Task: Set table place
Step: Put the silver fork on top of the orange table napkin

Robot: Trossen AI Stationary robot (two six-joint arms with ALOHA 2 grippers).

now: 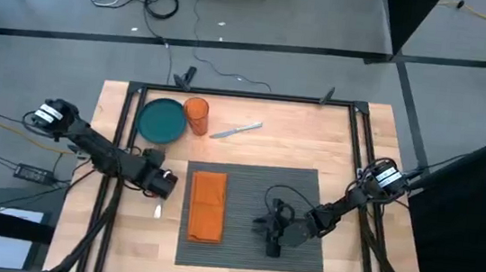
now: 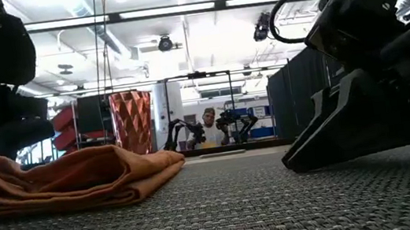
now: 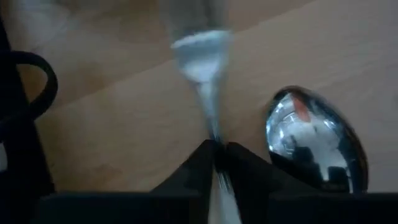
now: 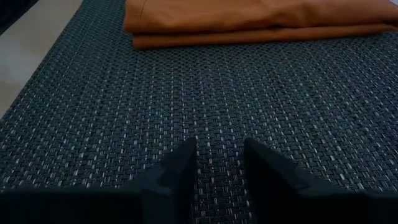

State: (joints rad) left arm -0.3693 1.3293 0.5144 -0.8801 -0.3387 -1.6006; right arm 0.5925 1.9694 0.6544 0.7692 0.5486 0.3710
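placemat, long axis left-right across table

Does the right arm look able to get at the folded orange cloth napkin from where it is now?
Probably yes. The right gripper rests low on the dark grey ribbed placemat, and only bare mat lies between it and the folded orange cloth napkin. The left gripper sits off the mat's other side.

Woven matt placemat, glossy metal spoon
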